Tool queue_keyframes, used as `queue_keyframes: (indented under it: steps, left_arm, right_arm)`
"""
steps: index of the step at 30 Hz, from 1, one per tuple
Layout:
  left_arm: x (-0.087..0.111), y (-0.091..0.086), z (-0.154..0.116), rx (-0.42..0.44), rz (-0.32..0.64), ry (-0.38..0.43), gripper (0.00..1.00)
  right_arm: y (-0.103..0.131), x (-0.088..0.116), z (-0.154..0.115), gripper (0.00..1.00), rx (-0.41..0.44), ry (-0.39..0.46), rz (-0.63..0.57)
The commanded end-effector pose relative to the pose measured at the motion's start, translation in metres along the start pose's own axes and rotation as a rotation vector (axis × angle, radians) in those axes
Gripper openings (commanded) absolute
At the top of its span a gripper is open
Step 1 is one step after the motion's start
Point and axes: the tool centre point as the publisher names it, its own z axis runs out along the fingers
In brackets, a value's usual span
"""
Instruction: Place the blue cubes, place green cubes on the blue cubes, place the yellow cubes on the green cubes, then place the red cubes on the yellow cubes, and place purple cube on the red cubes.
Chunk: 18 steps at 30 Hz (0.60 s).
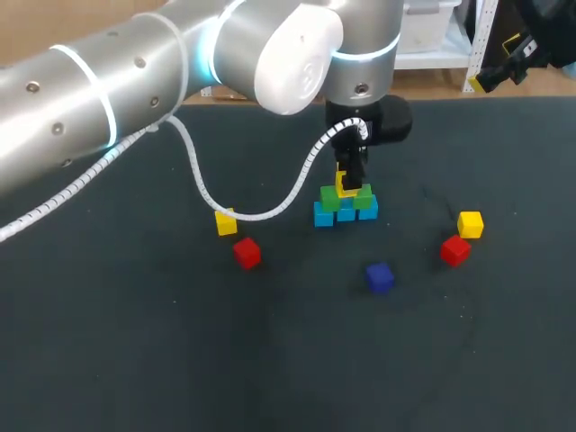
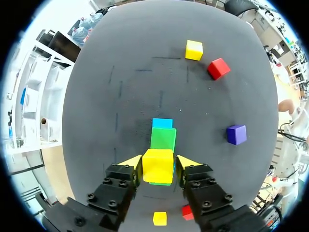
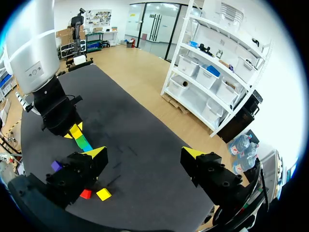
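The dark table carried the whole job, and the left arm reached in over it to the pyramid near the middle. The right gripper hung off at the table's side with its fingers spread wide and nothing between them. At the base of the pyramid the blue cubes sat in a row of three, slightly apart, with the green cubes set as a pair on top of them, so the first two layers looked finished. The left gripper was closed on the held yellow cube, one fingertip against each side, holding it on or just over the green pair; whether it was fully seated could not be told. The yellow layer had thus only begun. Two loose yellow cubes, two red cubes and the purple cube lay on the cloth around the pyramid, none yet placed.
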Motion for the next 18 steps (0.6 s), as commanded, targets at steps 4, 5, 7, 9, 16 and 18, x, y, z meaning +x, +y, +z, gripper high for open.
queue_keyframes:
  steps: [4,5,7,9,16,18]
  left_arm:
    - [0.0011,-0.0006,0.0001,-0.001,0.005,-0.001,0.46]
    - [0.0011,-0.0007,0.0002,0.000,0.006,0.000,0.46]
    - [0.0013,-0.0009,0.0001,-0.001,0.009,0.000,0.45]
    - [0.0015,-0.0010,-0.0003,-0.003,0.012,0.000,0.44]
    - [0.0007,-0.0020,-0.0018,-0.007,0.028,-0.002,0.39]
    - [0.0005,-0.0022,-0.0021,-0.008,0.031,-0.002,0.38]
  right_arm:
    - [0.0003,0.0000,-0.0005,1.00,0.001,0.001,0.000]
    - [0.0003,0.0000,-0.0005,1.00,0.001,0.001,0.000]
    - [0.0003,0.0000,-0.0005,1.00,0.001,0.001,0.000]
    - [0.0003,0.0000,-0.0005,1.00,0.001,0.001,0.000]
    - [0.0003,0.0000,-0.0005,1.00,0.001,0.001,0.000]
    - [0.0003,0.0000,-0.0005,1.00,0.001,0.001,0.000]
